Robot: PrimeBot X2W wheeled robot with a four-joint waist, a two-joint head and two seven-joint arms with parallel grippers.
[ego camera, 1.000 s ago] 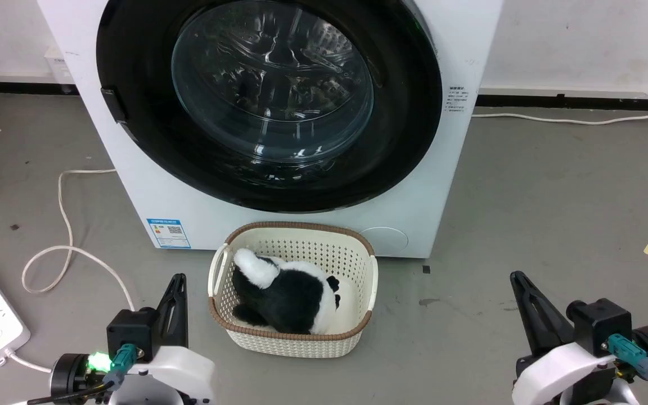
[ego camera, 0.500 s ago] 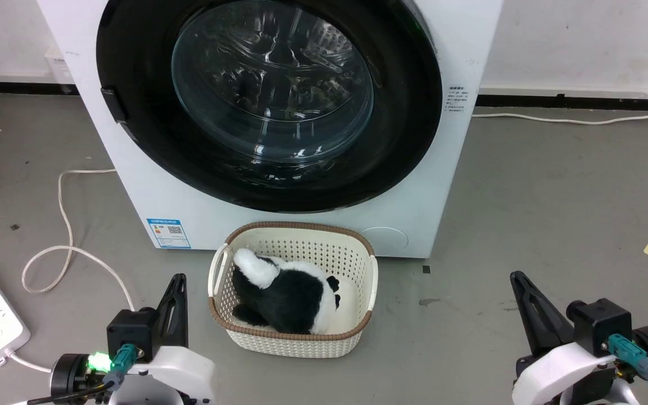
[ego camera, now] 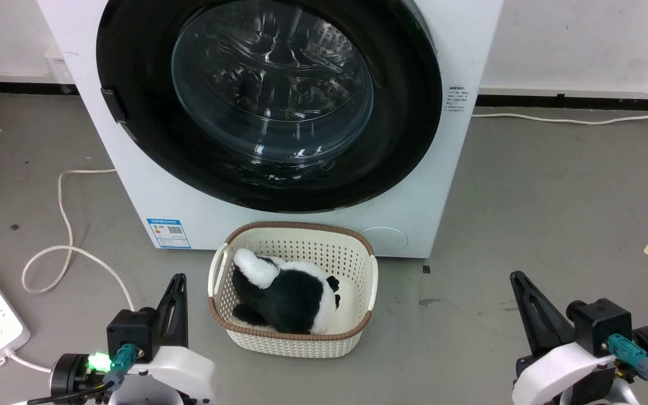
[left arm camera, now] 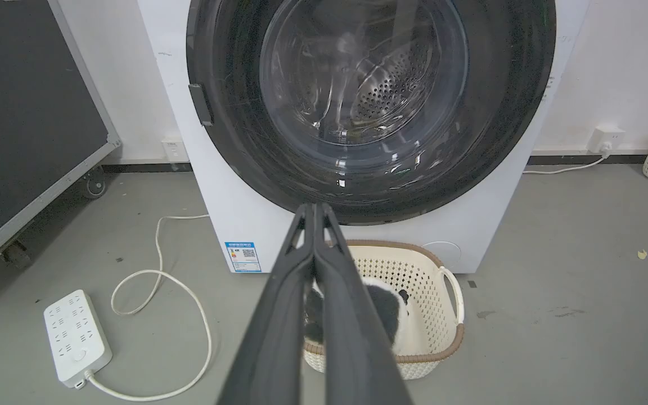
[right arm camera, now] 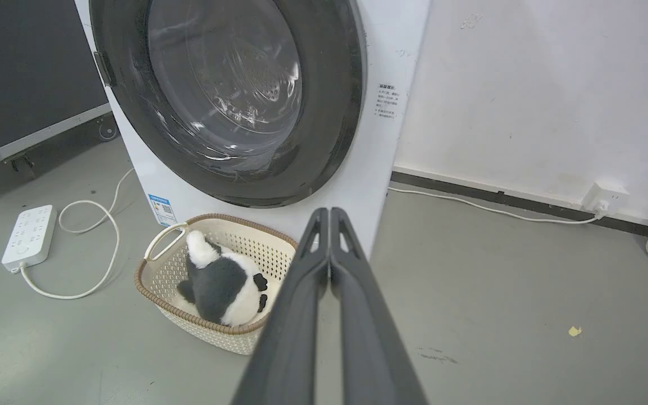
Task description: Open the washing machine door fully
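Here we are at the machine (ego camera: 442,214), and the door (ego camera: 270,101) is shut, its black ring lying flush against the white front with the glass bowl bulging out at the centre. Nothing of the job is done yet, as far as these views tell. The left gripper (ego camera: 177,281) sits low at the near left, fingers pressed together and holding nothing, well apart from the door. The right gripper (ego camera: 518,278) is low at the near right, pinched closed as well and empty, with bare grey floor ahead of it. Between them, just in front of the machine, stands a cream basket (ego camera: 296,344) with a black-and-white plush toy (ego camera: 284,295) lying inside, right under the door's lower edge. On the door's left rim there's a small dark tab (ego camera: 109,104), which looks like the handle, so my read is that the door swings out from that side towards the right. What's left, then, is everything: reach up to that tab, get a finger behind it, pop the latch and carry the door round to its full swing. One to watch: the basket is close below, though the door looks to sit above its rim.
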